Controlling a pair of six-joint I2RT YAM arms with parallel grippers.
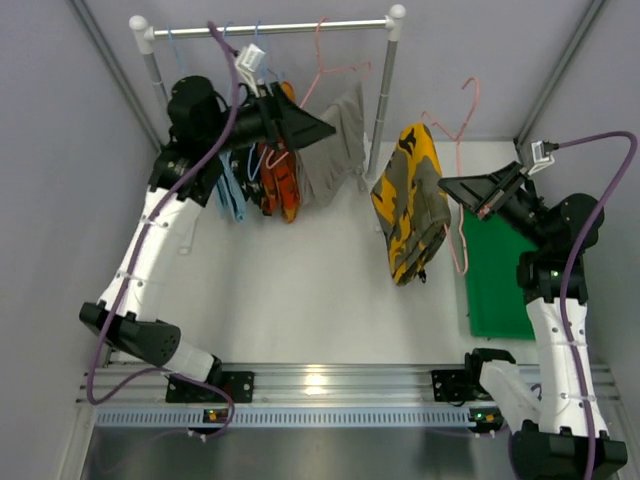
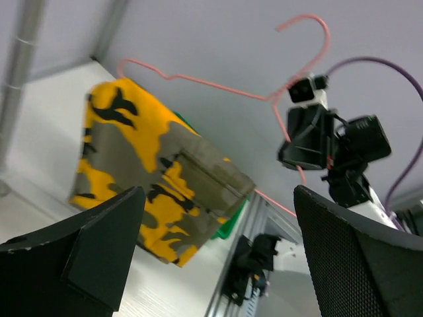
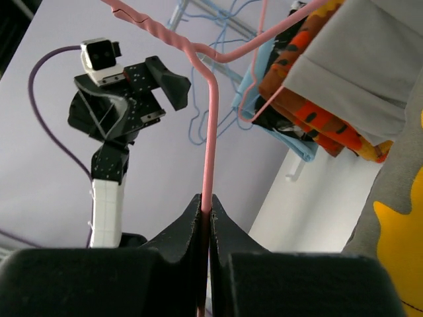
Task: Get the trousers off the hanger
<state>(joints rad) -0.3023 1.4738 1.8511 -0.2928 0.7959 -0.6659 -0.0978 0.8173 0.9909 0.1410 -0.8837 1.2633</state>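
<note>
The right fingers (image 3: pixel 188 228) are clenched flat on the thin pink wire of the hanger (image 3: pixel 210 132), which rises straight out of the seam between them to a twisted neck. Behind them the right arm climbs from its base at 5 o'clock of the desk (image 1: pixel 300 290) and bends at the wrist toward 9 o'clock, above a green mat (image 1: pixel 495 285). The trousers (image 1: pixel 410 200) hang folded over the hanger at about 2 o'clock, just beside those fingers. They are soft cloth in yellow-orange, olive-grey and black patches, and a sewn pocket flap shows.

The left fingers (image 2: pixel 99 251) are released and stand wide apart, gripping nothing. They are black wedges, one of them with a fine mesh texture. The left arm stretches from 7 o'clock up to 11 o'clock, its wrist turned toward 3 o'clock, close to a metal rail (image 1: pixel 270 27). On the rail hang blue hangers (image 1: pixel 232 195), an orange-and-black garment (image 1: pixel 280 185) and a grey garment (image 1: pixel 335 150).
</note>
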